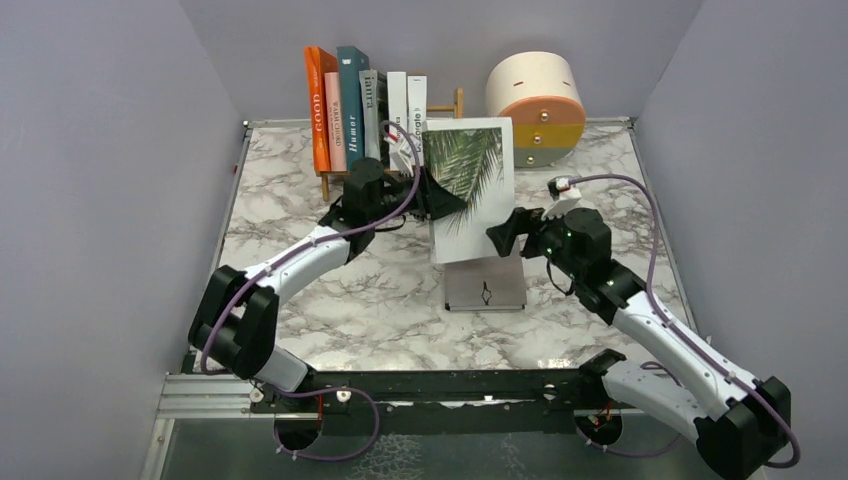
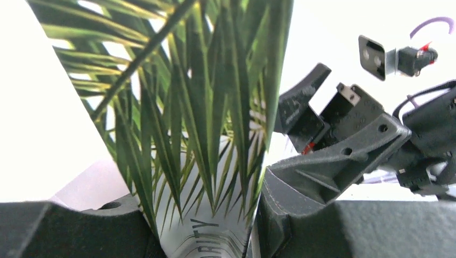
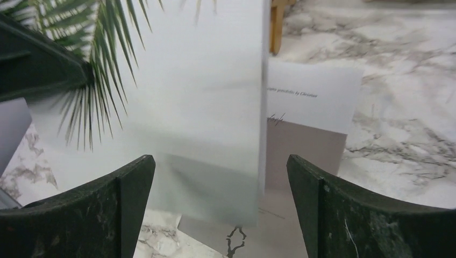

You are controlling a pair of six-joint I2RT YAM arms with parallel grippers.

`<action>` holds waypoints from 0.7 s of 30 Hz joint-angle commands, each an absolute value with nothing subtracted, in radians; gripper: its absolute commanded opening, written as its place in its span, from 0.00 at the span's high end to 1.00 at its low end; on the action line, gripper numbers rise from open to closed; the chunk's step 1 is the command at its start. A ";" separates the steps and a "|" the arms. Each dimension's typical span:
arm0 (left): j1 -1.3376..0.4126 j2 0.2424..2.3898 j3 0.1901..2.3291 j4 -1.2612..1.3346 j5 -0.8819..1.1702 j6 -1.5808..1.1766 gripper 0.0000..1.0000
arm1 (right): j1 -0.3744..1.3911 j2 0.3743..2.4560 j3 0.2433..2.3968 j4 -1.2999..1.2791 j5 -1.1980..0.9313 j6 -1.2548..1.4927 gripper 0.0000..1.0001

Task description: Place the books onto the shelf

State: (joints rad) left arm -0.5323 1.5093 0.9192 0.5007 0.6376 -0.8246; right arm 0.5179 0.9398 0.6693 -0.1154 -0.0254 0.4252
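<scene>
The palm-leaf book [image 1: 475, 185] is held upright in the air, cover facing the arms. The left gripper [image 1: 425, 192] is clamped on its left edge and the right gripper [image 1: 508, 232] is just off its lower right corner. Directly behind the palm-leaf book is the shelf [image 1: 457, 102], carrying a row of books [image 1: 350, 105] that run from orange through pink, teal and grey to white. A flat book [image 1: 485, 285] with a white and grey cover lies on the marble table [image 1: 300, 190], partly under the palm-leaf book and reaching out in front of it. The round drawer unit [image 1: 537, 105] sits behind the palm-leaf book, off to its right. Only the left wrist view shows the grip up close: the spine end is wedged between the two dark fingers [image 2: 301, 215], with fronds filling the frame above. Only the right wrist view shows that arm's fingers [image 3: 107, 215] spread wide. The book's right edge rises in the gap between them, touching neither, and the flat book's printed cover is visible beyond.
</scene>
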 commanded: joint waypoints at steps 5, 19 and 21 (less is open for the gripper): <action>-0.536 1.419 1.314 0.011 0.332 -0.489 1.00 | 0.523 0.823 0.684 -0.195 0.159 0.401 0.08; -0.561 1.601 1.715 -0.153 -0.190 -0.261 1.00 | 0.523 0.873 0.663 -0.185 0.106 0.413 0.07; -0.573 1.626 1.729 -0.151 -0.239 -0.252 1.00 | 0.523 0.877 0.658 -0.178 0.104 0.413 0.07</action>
State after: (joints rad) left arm -0.5510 1.5745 1.6852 -0.1181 -0.0498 -0.3164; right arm 0.5179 0.8703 0.6697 -0.1852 0.1040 0.4141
